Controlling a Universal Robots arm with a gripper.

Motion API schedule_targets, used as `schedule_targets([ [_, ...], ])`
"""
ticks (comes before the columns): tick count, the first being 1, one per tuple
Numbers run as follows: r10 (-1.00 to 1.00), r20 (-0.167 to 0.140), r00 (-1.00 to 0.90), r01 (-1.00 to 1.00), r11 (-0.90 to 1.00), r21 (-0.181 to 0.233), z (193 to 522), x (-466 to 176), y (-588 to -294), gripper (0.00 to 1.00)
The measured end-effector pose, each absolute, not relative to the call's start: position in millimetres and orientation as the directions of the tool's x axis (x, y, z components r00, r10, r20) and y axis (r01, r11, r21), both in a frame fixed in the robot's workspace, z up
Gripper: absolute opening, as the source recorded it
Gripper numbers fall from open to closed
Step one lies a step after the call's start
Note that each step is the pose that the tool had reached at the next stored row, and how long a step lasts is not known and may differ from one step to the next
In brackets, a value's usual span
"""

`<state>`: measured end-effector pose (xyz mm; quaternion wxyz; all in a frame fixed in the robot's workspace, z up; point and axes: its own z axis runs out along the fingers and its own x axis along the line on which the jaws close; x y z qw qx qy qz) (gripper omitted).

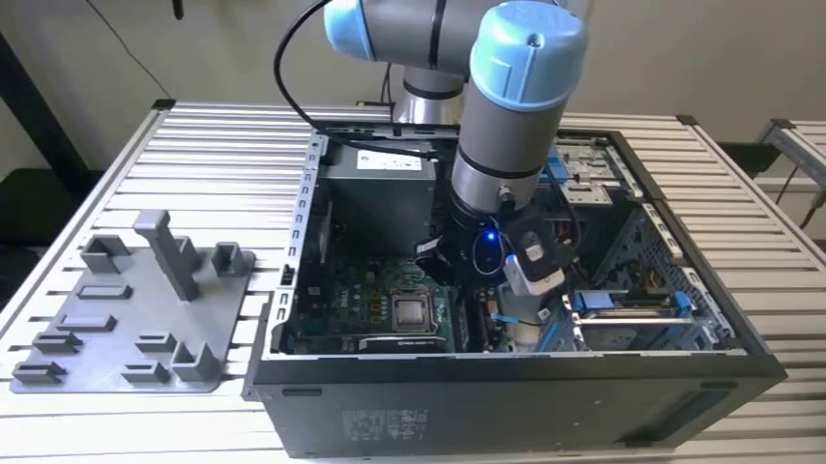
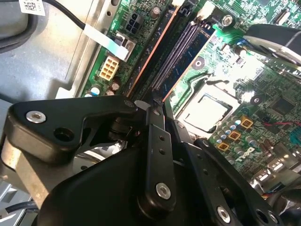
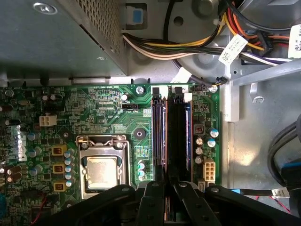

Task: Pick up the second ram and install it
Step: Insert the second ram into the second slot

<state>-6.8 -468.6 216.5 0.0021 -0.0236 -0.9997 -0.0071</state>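
While the black linkage gripper hung low over the green motherboard, its fingers were closed on the second ram, a thin dark board held edge-down above the long black memory slots, evidently lined up for seating.

Even, soft daylight fills your exterior view, leaving the slatted table pale and the computer case interior in deep shadow beneath the arm. Near the processor socket in your second wrist view, strong glare washes out the motherboard. Your gripper linkage looms dark and slightly soft up close.
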Motion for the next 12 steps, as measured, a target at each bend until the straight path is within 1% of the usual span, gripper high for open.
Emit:
schedule_targets([
  [12, 0.036, 0.003, -0.999, 0.037, 0.999, 0.014, 216.4, -6.5, -468.6, 0.14],
])
